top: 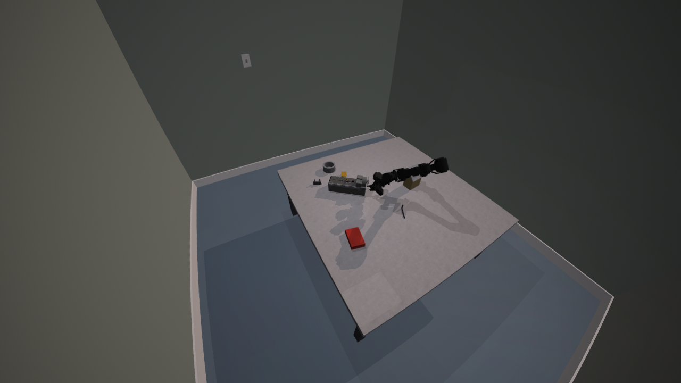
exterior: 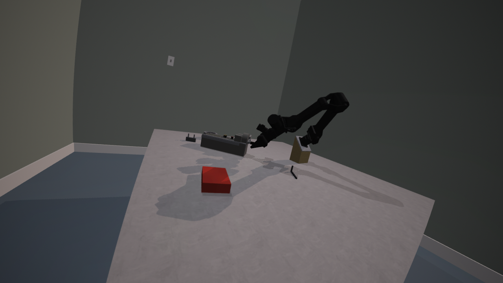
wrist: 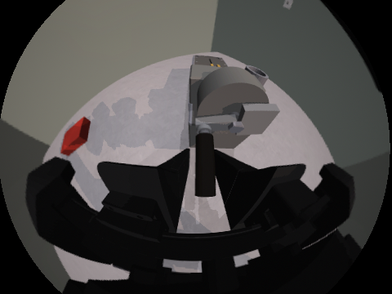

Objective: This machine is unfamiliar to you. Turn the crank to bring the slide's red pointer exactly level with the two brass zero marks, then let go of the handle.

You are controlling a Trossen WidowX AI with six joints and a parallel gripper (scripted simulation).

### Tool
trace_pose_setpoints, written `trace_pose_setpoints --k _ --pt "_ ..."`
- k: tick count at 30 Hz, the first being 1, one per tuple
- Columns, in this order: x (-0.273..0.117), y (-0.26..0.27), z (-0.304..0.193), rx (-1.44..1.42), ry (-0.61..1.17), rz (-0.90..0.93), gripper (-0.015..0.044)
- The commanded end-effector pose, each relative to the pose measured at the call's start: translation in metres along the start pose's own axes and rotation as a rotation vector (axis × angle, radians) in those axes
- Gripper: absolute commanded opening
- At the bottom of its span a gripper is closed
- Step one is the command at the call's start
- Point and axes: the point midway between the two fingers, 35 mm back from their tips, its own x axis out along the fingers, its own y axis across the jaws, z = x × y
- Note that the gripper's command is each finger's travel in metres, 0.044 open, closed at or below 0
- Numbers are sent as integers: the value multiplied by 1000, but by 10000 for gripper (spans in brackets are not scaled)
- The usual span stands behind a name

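Counter (top: 438,257) (exterior: 281,228) (wrist: 139,77), listed left to right from the top view:

Item: peg block (top: 317,182) (exterior: 191,139), near the far-left corner. Bystander.

Item: ring (top: 329,171) (exterior: 212,132) (wrist: 263,78), near the far edge, beyond the machine. Bystander.

Item: machine (top: 346,189) (exterior: 221,144) (wrist: 224,142), inboard of the far-left corner. Long axis runs from the left edge side toward the right corner; crank (wrist: 218,119) at its right-hand end. Pointer against zero marks: too small to read.

Item: red block (top: 355,238) (exterior: 215,179) (wrist: 77,136), by the left edge, well apart from the machine.

Item: handle (wrist: 205,165) (exterior: 252,142), outboard of the machine's crank end. Long axis lies roughly along the machine's; free end points out toward me and the right corner.

Item: my gripper (top: 371,188) (exterior: 252,146) (wrist: 201,153), at that end. Fingers narrowly parted around the handle, slack visible on one side; I judge it unclamped.

Item: hex key (top: 403,212) (exterior: 294,173), inboard of the right edge.

Risks, judged: a finger dragging on the handle as I open or withdraw could turn the crank and shift the pointer. Backing off crookedly, before clearance shows both sides, would cause it. Releasing on a misread pointer would leave it off zero.
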Motion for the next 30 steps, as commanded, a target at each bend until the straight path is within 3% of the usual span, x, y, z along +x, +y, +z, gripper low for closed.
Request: trace_pose_setpoints --k 1,10,30 --pt "0 0 0 0 1 -1 210" --pt "0 0 0 0 1 -1 440" --pt "-56 1 63 12 -10 -4 440"
